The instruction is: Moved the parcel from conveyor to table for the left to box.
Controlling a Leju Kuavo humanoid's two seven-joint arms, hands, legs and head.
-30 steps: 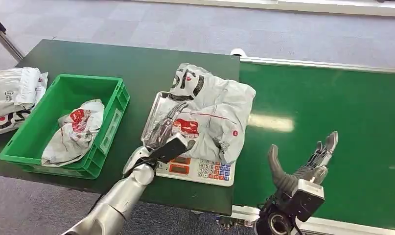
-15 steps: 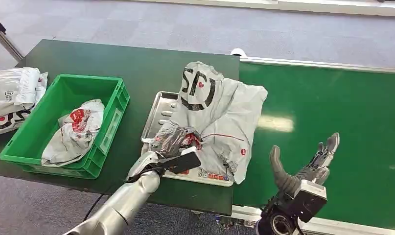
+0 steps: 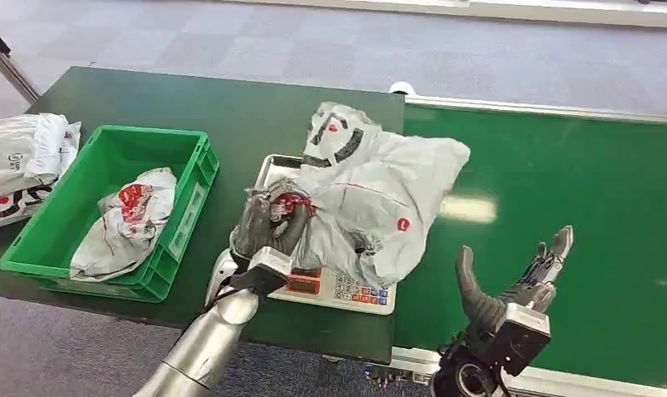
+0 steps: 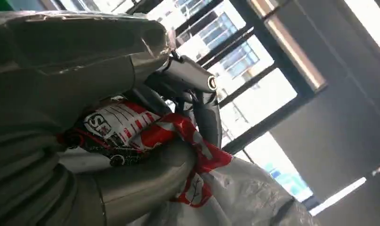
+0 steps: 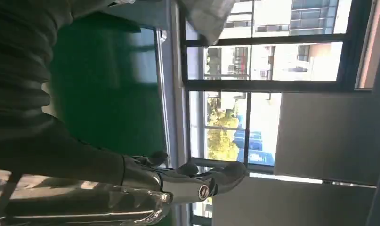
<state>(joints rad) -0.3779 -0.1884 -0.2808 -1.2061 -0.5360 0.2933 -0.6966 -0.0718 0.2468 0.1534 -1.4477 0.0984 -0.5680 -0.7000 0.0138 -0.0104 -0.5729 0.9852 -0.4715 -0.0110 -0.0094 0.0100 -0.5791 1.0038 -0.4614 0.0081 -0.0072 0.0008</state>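
A grey plastic parcel (image 3: 371,194) with red and black print lies over the scale (image 3: 346,291) on the dark green table (image 3: 231,107), partly lifted. My left hand (image 3: 268,225) grips its near left corner; the left wrist view shows the fingers (image 4: 197,94) closed around the crumpled red-printed parcel (image 4: 145,132). My right hand (image 3: 516,277) is held open above the green conveyor (image 3: 561,182), fingers apart and pointing up, holding nothing. In the right wrist view the right hand (image 5: 188,181) is also spread and holds nothing.
A green crate (image 3: 189,178) on the table's left holds another grey parcel (image 3: 127,219). More parcels (image 3: 20,161) are stacked at the far left edge. The scale's metal tray (image 3: 268,174) peeks out beside the held parcel. The conveyor's metal rail (image 3: 545,109) runs along the far side.
My left hand has turned and closed on the parcel's near corner, pulling it up. The parcel has shifted right and bunched. My right hand has stayed in place.
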